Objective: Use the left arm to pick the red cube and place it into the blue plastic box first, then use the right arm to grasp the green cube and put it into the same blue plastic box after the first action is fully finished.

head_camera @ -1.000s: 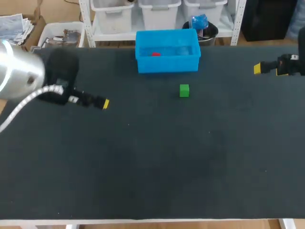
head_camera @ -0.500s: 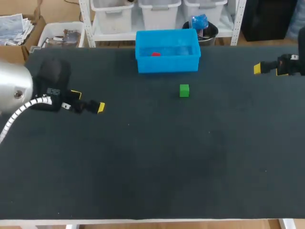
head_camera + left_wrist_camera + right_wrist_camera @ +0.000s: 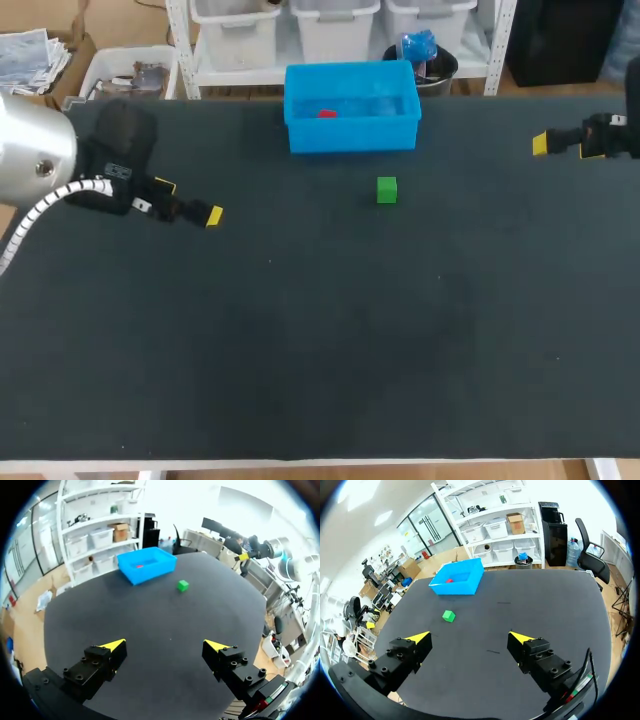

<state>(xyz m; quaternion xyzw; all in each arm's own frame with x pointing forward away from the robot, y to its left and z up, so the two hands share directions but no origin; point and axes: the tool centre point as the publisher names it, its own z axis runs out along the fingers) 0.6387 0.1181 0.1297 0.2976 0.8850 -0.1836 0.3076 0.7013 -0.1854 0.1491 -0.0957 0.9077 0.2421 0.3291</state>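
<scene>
Red cube (image 3: 327,113) in blue box (image 3: 352,136), green cube (image 3: 387,189) on counter (image 3: 300,350).
Left pincer (image 3: 165,644) and right pincer (image 3: 470,637) gape empty.

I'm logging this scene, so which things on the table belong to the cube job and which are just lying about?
Job: red cube, lying inside the blue plastic box; green cube, loose in front of that box.
Not the job: only the black table that they sit on.
</scene>
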